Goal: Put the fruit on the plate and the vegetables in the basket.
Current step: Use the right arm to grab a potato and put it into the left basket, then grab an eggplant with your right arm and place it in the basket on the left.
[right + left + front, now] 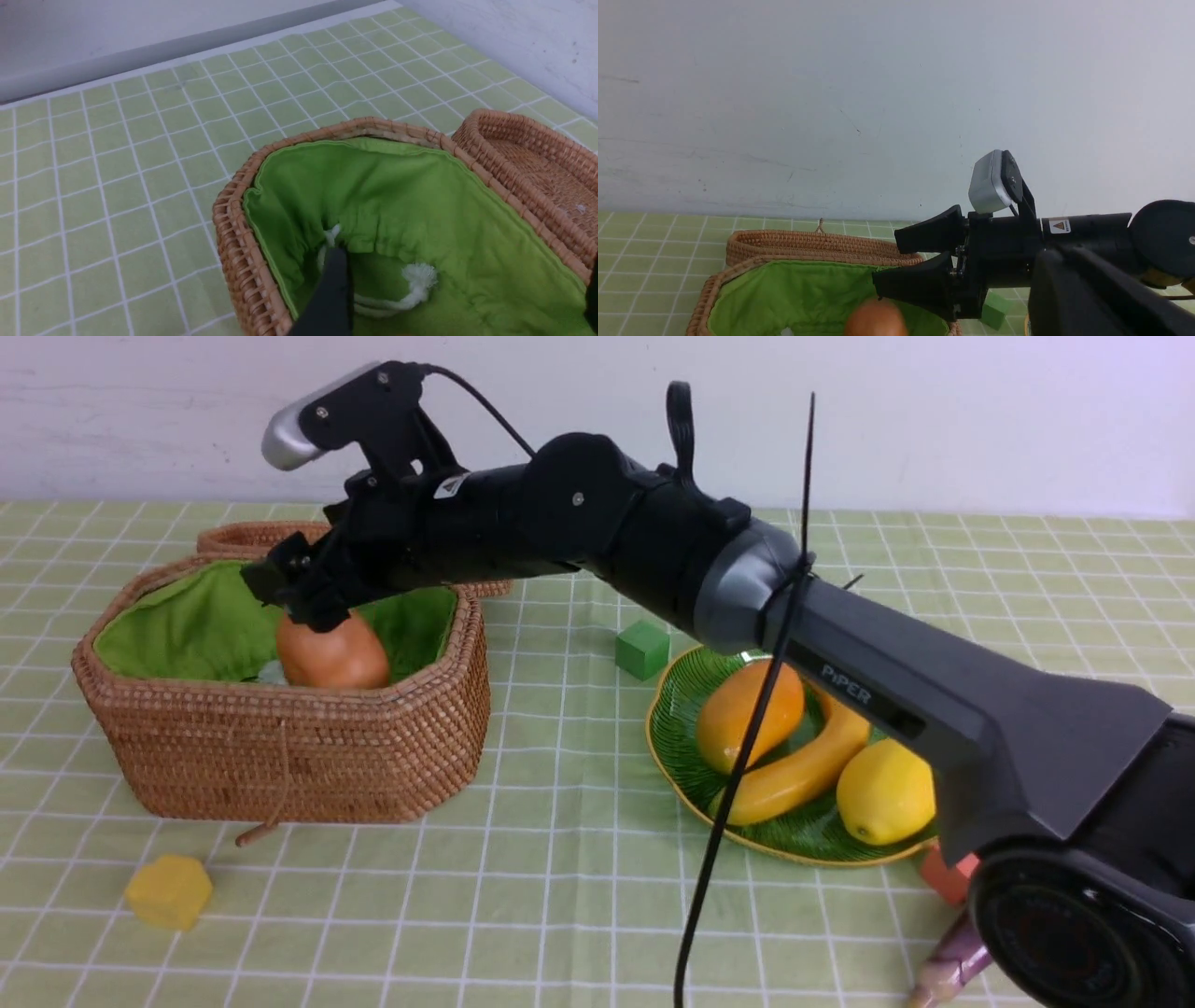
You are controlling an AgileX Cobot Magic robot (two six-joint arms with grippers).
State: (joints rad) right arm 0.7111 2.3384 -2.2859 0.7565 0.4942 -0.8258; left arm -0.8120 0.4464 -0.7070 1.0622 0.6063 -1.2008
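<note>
The brown woven basket (280, 756) with green lining stands at the left. The orange-tan potato (331, 655) lies inside it. My right gripper (280, 588) reaches across the table and hovers just above the potato, its jaws wide open and empty. The right wrist view shows its fingers (329, 289) spread over the lining (420, 210). The green plate (677, 709) at the right holds the mango (747, 714), banana (803, 765) and lemon (885, 791). The mangosteen is hidden. My left gripper is out of view; its wrist view shows the right gripper (901, 261) over the potato (875, 319).
The basket lid (261, 537) lies open behind the basket. A green block (642, 649) sits between basket and plate, and a yellow block (168, 891) is at the front left. A red-orange piece (948, 877) and a pale purple long thing (952, 966) show by the arm's base.
</note>
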